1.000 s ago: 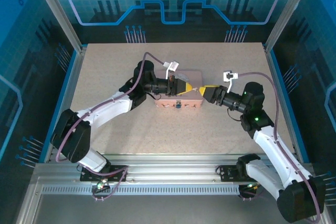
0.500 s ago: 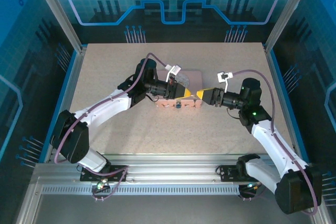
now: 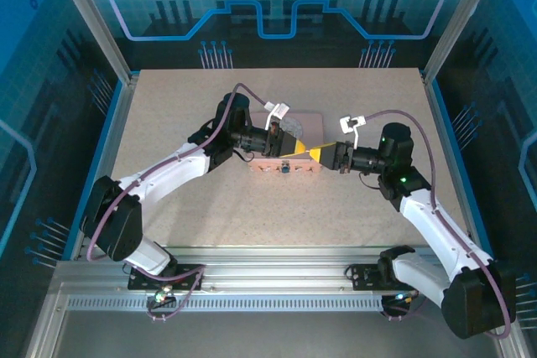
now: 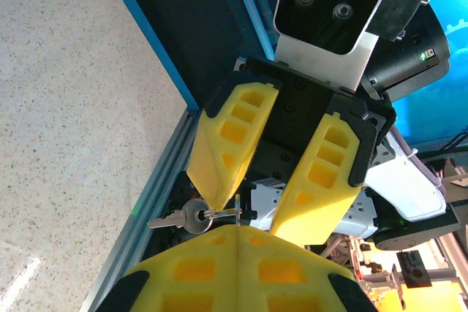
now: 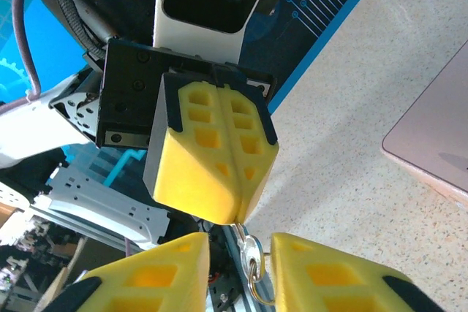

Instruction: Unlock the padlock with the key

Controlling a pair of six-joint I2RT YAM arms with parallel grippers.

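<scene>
Right gripper has swung left to meet the left gripper over the pink tin, jaws narrowing around the key (a gap remains); the left gripper has edged slightly nearer.

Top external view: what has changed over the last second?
The right gripper moved left toward the left gripper, its jaws narrowing around the key but not yet closed. The left gripper kept its pinch on the key; the pink tin stayed put.
</scene>
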